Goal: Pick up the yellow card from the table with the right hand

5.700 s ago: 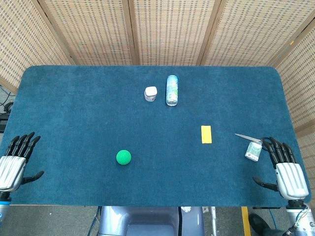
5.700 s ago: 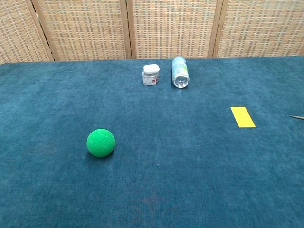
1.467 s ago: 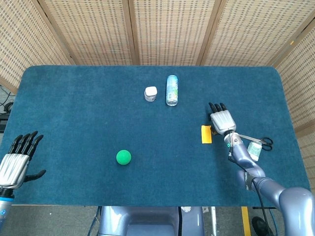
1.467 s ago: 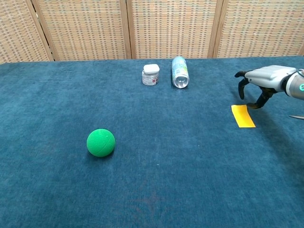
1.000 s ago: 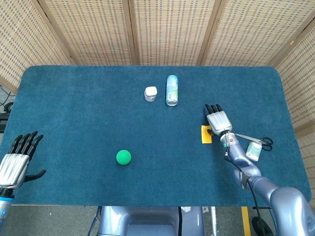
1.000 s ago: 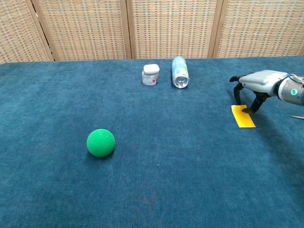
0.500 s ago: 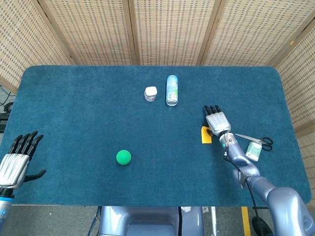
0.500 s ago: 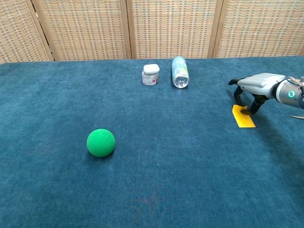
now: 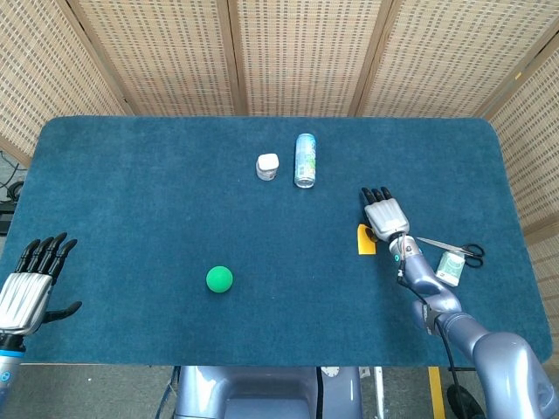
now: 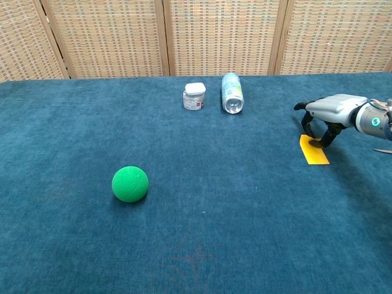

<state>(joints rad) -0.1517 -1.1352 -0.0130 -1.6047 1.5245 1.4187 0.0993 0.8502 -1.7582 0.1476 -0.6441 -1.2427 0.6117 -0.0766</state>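
1. Head view: I have the right hand point(image 9: 385, 215) palm-down over the far end of the flat yellow rectangular card point(image 9: 365, 240), which lies on the dark blue carpet-covered table point(image 9: 157, 192) at its right side. I judge this placement suits a thin flat card: the fingers must come down on an edge to lever it off the nap.
2. From this view the back of the hand hides its fingertips, so I cannot tell here whether they touch the card. The near part of the card shows clear beside the wrist.
3. The left hand point(image 9: 26, 292) hovers over the left table edge, fingers apart, holding nothing; it has no part in this task.
4. The metal scissors with black handles point(image 9: 454, 250) and the small white-and-green box point(image 9: 451, 268) lie just right of my forearm, so I should keep the arm's path clear of them.
5. Chest view: the right hand point(image 10: 327, 113) arches over the card point(image 10: 314, 150), fingers point(image 10: 308, 127) curled downward with tips at the card's far end. They look to be touching it, partly closed, and the card's far end is bent up off the cloth between thumb and fingers.
6. The green ball point(image 10: 130, 184), the white-lidded jar point(image 10: 194, 97) and the lying silver can point(image 10: 232, 93) are well apart from the work.
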